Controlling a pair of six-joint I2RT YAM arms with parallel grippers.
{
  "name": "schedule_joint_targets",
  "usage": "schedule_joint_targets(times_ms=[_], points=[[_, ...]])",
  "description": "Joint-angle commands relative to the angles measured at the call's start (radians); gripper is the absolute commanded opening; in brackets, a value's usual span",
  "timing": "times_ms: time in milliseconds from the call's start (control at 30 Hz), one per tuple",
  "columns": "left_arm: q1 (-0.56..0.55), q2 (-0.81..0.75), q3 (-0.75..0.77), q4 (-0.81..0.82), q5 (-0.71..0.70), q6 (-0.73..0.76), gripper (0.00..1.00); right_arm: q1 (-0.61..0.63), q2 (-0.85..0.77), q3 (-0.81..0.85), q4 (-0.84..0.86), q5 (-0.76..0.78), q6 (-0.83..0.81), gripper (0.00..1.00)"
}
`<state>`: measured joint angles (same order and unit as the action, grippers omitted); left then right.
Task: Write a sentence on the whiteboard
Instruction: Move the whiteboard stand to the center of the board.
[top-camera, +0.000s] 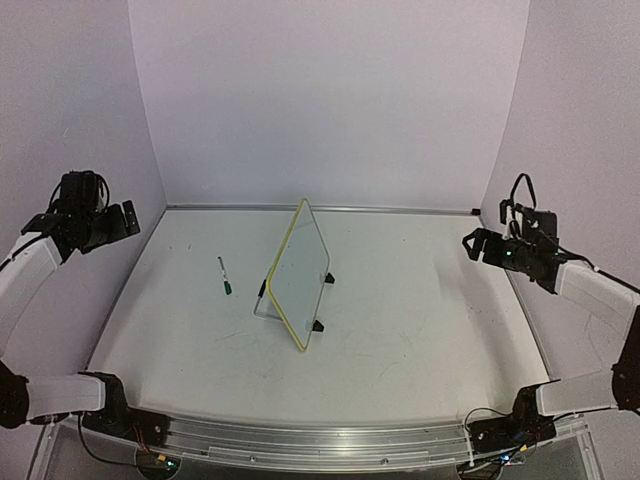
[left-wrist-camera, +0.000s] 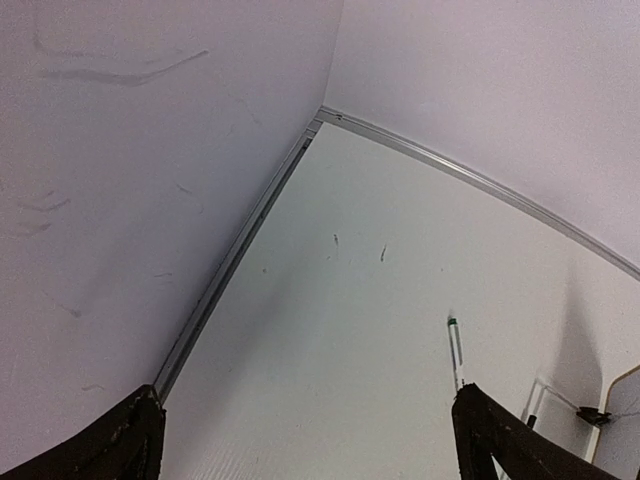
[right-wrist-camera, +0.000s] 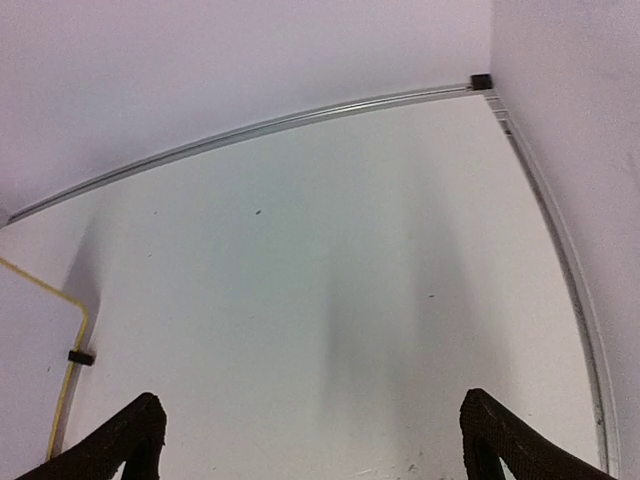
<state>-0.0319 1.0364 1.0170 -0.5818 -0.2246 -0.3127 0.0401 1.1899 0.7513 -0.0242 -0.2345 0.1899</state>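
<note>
The whiteboard (top-camera: 298, 272) stands on edge at mid-table on small black feet (top-camera: 318, 326), its pale-yellow rim turned toward the camera. The face I can see is blank, and the sentence is out of view everywhere. A marker (top-camera: 224, 275) with a green cap lies flat to the board's left. In the left wrist view the marker (left-wrist-camera: 455, 350) lies just beyond my right fingertip (left-wrist-camera: 480, 420). My left gripper (top-camera: 125, 220) hovers high at the left wall, open and empty (left-wrist-camera: 307, 395). At the right wall my right gripper (top-camera: 472, 243) is also raised, open and empty (right-wrist-camera: 312, 398). A board corner (right-wrist-camera: 30, 340) shows at the left edge of the right wrist view.
Lilac walls close in the table on three sides. A metal rail (top-camera: 320, 209) runs along the back edge, and side rails (left-wrist-camera: 225, 270) (right-wrist-camera: 560, 260) run under the walls. A thin wire stand (left-wrist-camera: 545, 395) props the board. Both arm bases sit at the near edge.
</note>
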Motion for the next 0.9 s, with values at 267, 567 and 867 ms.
schedule_joint_targets(times_ms=[267, 567, 867], points=[[0.001, 0.046, -0.011, 0.037, 0.289, 0.276, 0.99, 0.413, 0.310, 0.140, 0.039, -0.209, -0.147, 0.90], [0.001, 0.027, -0.106, 0.117, 0.281, 0.300, 0.99, 0.655, 0.558, 0.241, 0.086, -0.221, -0.181, 0.82], [0.001, 0.042, -0.112, 0.144, 0.330, 0.297, 1.00, 0.796, 0.757, 0.364, 0.104, -0.173, -0.253, 0.73]])
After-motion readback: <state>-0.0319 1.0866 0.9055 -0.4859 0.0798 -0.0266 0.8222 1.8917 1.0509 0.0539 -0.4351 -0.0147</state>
